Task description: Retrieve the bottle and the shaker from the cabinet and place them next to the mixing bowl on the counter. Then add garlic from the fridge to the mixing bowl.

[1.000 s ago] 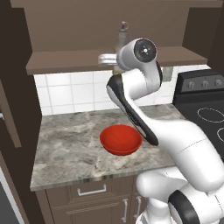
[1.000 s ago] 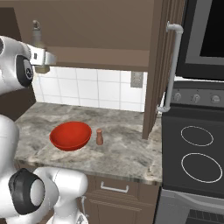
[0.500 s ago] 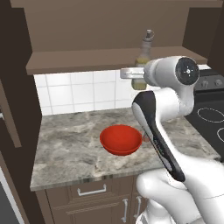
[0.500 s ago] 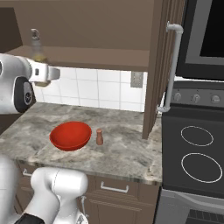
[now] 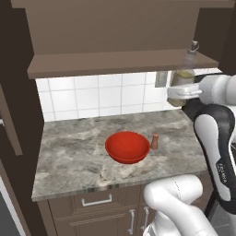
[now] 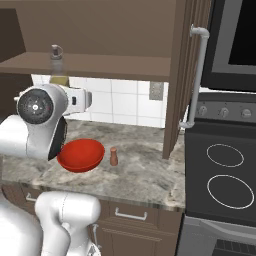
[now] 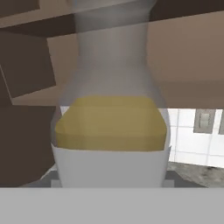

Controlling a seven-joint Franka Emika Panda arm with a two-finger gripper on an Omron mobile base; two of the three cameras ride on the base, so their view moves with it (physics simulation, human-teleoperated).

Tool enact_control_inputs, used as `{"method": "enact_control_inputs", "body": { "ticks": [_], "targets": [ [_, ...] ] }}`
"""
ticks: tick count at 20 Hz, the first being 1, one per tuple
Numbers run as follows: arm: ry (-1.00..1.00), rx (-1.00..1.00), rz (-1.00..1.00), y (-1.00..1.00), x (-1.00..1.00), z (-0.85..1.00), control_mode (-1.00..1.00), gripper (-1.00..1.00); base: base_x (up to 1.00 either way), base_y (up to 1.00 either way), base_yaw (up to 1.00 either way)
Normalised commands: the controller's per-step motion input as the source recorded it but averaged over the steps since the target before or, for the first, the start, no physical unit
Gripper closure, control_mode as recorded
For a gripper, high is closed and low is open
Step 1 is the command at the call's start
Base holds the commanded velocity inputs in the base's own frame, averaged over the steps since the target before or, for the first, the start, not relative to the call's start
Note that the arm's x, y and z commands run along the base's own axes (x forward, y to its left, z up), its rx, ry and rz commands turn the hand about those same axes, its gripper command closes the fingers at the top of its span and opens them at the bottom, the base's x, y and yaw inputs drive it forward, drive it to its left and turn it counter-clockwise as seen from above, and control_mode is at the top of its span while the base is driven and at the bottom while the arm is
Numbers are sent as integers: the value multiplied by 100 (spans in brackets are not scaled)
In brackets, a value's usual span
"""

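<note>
Bottle: the bottle [image 5: 185, 77] is in the claw [image 5: 183, 94], up in the air by the right end of the cabinet shelf [image 5: 115, 62]. Yellow liquid sits in its lower half.
Claw: partly open, with its two sides pressed on the bottle's wide body.
Change: a second ago the bottle was further left, over the middle of the bench. Now the arm has swung it to the right.
Shaker: the shaker [image 5: 155, 141] already stands just beside the red mixing bowl [image 5: 127, 147] on the bench [image 5: 73, 156].
Meaning: the bottle is out of the cabinet. I think lowering it next to the bowl comes next, then the garlic.
</note>
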Motion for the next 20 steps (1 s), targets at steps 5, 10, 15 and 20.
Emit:
{"method": "enact_control_inputs", "body": {
  "ticks": [5,10,15,20],
  "targets": [
    [0,0,19,-35,-54,-18,-100,100,0,0,0],
    [-3,0,20,-26,-18,-76,-100,100,0,0,0],
    [-3,-2,26,-4,0,-62,-100,100,0,0,0],
    [-4,0,30,-4,0,-39,-100,100,0,0,0]
  ]
}}
